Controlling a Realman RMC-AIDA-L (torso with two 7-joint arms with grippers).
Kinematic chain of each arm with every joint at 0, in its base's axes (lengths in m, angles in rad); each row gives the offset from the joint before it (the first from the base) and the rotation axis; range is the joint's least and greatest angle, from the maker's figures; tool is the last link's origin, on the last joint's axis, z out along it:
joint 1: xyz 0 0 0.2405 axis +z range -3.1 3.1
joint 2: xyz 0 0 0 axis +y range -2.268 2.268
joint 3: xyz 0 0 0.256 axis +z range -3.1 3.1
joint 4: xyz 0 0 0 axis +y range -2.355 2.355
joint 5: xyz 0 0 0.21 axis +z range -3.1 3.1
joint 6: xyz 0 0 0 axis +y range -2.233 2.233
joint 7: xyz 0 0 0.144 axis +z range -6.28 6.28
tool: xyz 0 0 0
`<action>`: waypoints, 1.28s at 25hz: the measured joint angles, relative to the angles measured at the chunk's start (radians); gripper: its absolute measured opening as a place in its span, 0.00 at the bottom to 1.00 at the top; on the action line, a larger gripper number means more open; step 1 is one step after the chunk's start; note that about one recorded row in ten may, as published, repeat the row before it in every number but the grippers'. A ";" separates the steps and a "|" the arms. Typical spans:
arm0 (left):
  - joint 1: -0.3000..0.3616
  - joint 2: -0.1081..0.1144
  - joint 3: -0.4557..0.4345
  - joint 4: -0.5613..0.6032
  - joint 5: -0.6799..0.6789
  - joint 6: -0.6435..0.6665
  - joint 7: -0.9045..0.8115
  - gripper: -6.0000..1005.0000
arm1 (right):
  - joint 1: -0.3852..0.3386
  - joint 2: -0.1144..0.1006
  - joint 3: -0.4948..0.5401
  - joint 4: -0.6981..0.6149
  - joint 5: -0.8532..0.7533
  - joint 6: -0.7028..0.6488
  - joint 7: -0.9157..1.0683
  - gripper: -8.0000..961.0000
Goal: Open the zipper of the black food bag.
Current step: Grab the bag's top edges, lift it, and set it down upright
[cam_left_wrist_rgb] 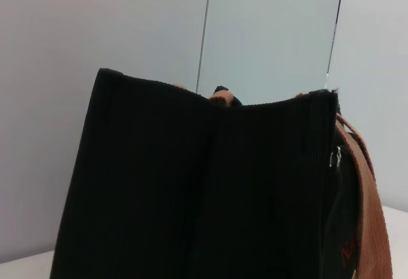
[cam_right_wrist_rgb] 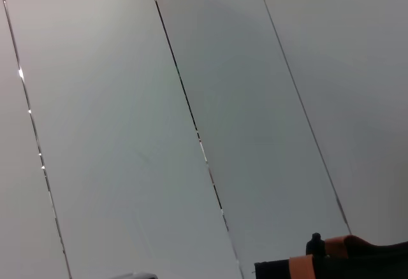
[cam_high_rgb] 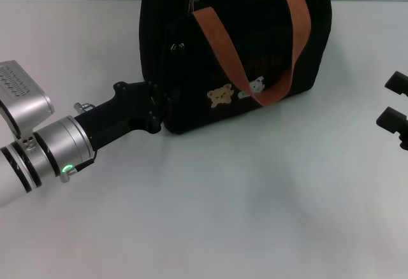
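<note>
White tabletop (cam_high_rgb: 210, 215) and a pale panelled wall (cam_right_wrist_rgb: 191, 100) are framing your workspace. Your left gripper (cam_high_rgb: 159, 110) is pressing against the lower left end of the black food bag (cam_high_rgb: 255, 30), at about eight o'clock from the bag's middle in the head view; its fingertips are merging with the dark fabric, so you cannot tell whether the jaws are apart or together. Behind it, the black wrist housing and silver arm joint are reaching back toward the seven o'clock corner. Your left wrist camera is looking straight at the bag's ribbed black end panel. The zipper (cam_high_rgb: 185, 24) is running along the bag's top rim, with its small silver pull tab (cam_high_rgb: 193, 2) sticking up near the left end, at about eleven o'clock on the bag. One orange-brown strap handle (cam_high_rgb: 245, 69) is draping down over the front face, beside the bear and cat patches. Your right gripper (cam_high_rgb: 398, 110) is sitting at three o'clock, well apart from the bag, with its two fingers standing apart.
</note>
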 joint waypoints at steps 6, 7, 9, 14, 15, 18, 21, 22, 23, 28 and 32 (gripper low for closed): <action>0.000 0.000 -0.001 0.002 -0.001 0.001 0.001 0.10 | 0.006 0.000 0.000 0.000 0.000 0.004 0.000 0.82; 0.000 0.000 -0.003 0.002 -0.001 0.001 0.001 0.10 | 0.007 0.000 0.000 0.000 0.000 0.005 0.000 0.82; 0.000 0.000 -0.010 0.002 -0.002 0.001 -0.002 0.10 | 0.008 0.000 0.000 0.000 0.000 0.010 0.000 0.82; 0.005 0.000 -0.013 0.005 -0.003 0.009 -0.009 0.10 | 0.009 0.001 0.000 0.000 0.000 0.017 0.000 0.82; 0.006 0.000 -0.013 0.006 -0.003 0.010 -0.010 0.10 | 0.009 0.001 0.000 0.000 0.000 0.017 0.000 0.82; 0.012 0.002 -0.013 0.010 -0.003 0.026 -0.011 0.10 | 0.009 0.001 0.000 0.000 0.000 0.017 0.000 0.82; 0.044 0.011 0.004 0.073 0.015 0.108 -0.040 0.10 | 0.009 0.001 0.000 0.000 0.000 0.017 0.000 0.82; 0.059 0.015 0.012 0.110 0.024 0.140 -0.063 0.10 | 0.009 0.001 0.000 0.000 0.000 0.017 0.000 0.82; 0.077 0.018 0.020 0.154 0.034 0.165 -0.088 0.10 | 0.009 0.001 0.000 0.000 0.000 0.017 0.000 0.82; 0.176 0.038 0.035 0.429 0.084 0.288 -0.236 0.09 | 0.009 0.001 0.000 0.000 0.000 0.017 0.004 0.81; 0.221 0.069 0.034 0.613 0.091 0.348 -0.343 0.10 | 0.012 0.001 0.000 0.000 0.000 0.015 0.006 0.81</action>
